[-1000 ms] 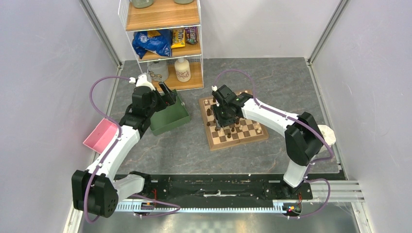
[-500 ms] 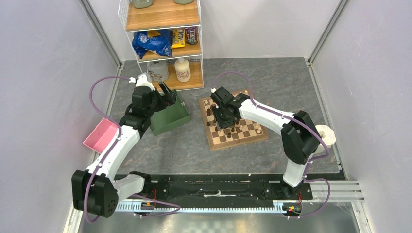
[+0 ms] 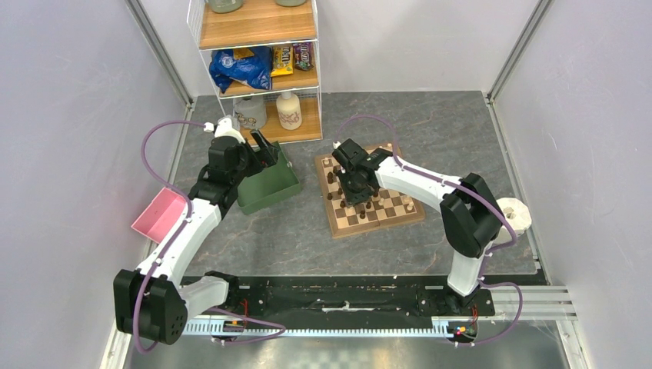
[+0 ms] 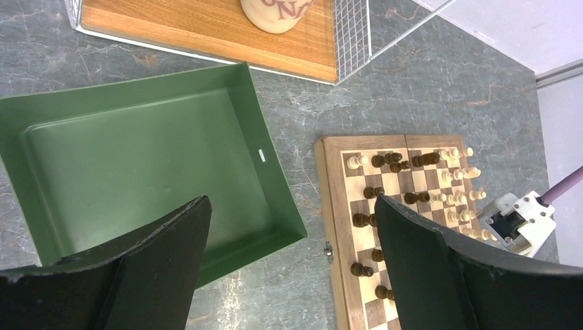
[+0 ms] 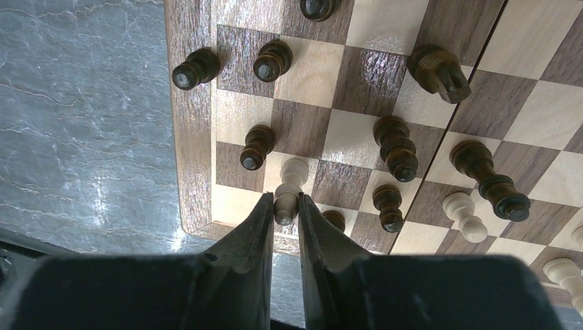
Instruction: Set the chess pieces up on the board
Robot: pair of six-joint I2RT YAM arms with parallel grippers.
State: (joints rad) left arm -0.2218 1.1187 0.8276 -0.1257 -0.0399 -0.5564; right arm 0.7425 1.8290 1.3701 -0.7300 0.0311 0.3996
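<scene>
Cream pawn (image 5: 293, 172) pinched by right end effector (image 5: 284, 202).

From above, could not tell one kind of chess pieces (image 3: 332, 178) from another — too small — and lost several squares of the board (image 3: 377, 224) under the right gripper (image 3: 355, 194). Cut off at the top edge there: the shelf unit (image 3: 257, 23) and its uppermost jars (image 3: 227, 4). Through the left wrist camera, lost the board's near end behind a finger (image 4: 440, 268) of the left gripper (image 4: 292, 203) and past the bottom edge; caught only the base of a cream jug (image 4: 275, 14). Through the right wrist camera, found a dark piece (image 5: 335, 218) half hidden behind a fingertip (image 5: 311, 230) — board cropped at the top and right.
</scene>
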